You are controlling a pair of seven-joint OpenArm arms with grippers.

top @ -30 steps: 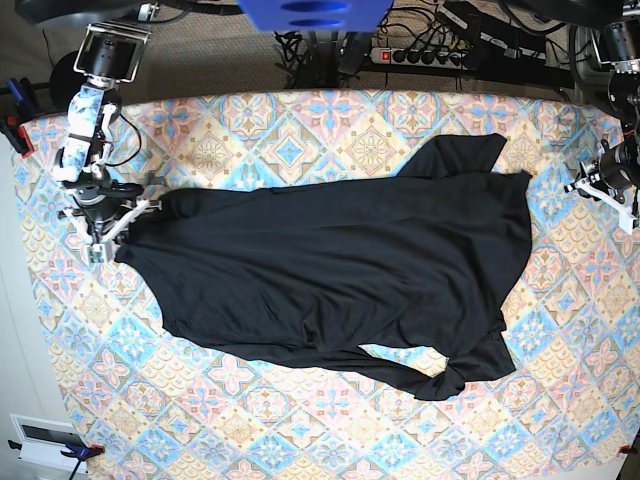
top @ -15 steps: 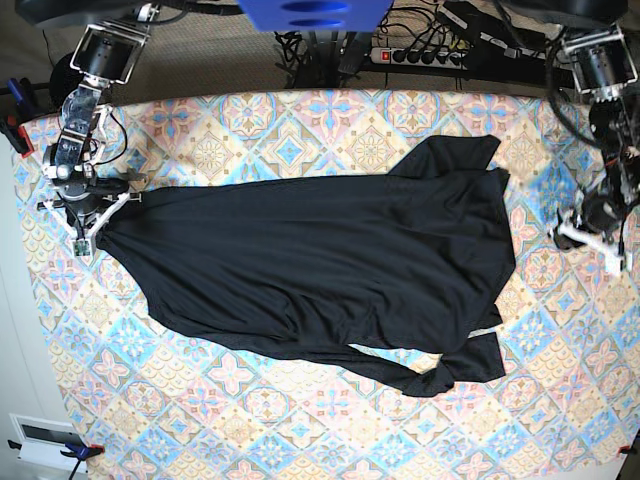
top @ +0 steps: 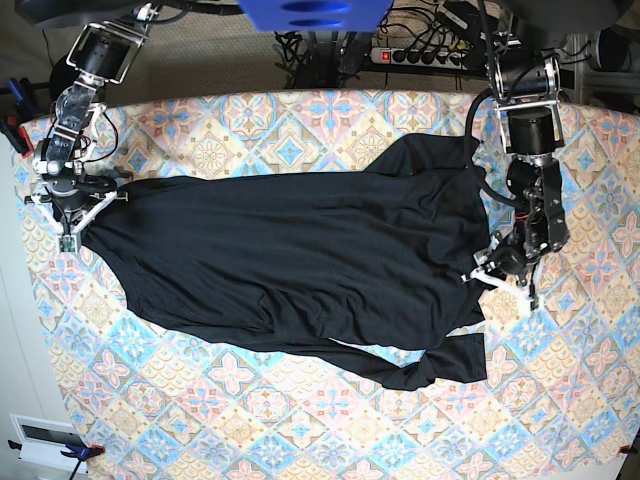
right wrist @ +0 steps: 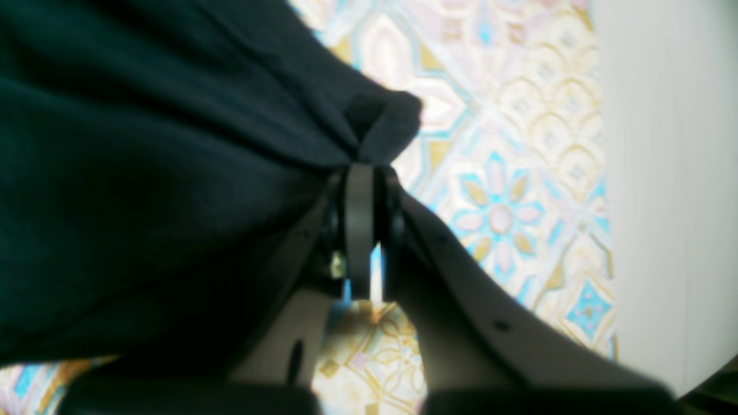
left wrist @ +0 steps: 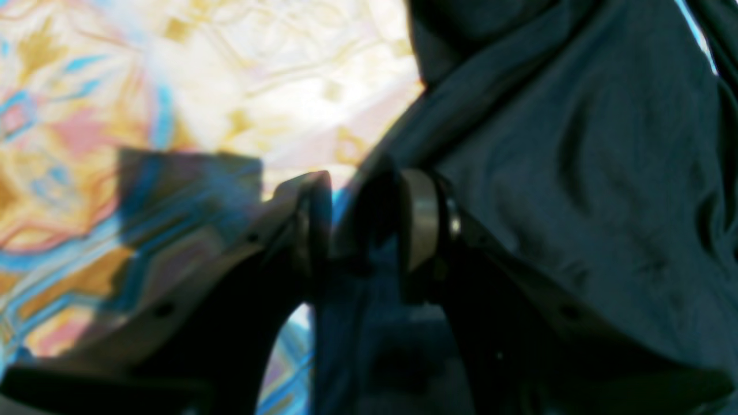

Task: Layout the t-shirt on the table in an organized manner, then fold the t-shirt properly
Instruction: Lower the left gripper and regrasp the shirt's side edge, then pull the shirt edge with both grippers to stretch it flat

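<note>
Patterned table (top: 300, 420) under stretched black t-shirt (top: 300, 260)

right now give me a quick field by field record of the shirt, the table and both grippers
garment: black t-shirt, spread lengthwise, still creased
surface: patterned table, shirt lying on it
right gripper: shut on a bunched shirt edge at the table's end
left gripper: jaws parted with dark shirt fabric between them at the shirt's other end; whether it grips is unclear
fold state: no fold made yet, one sleeve twisted along the near edge
</note>
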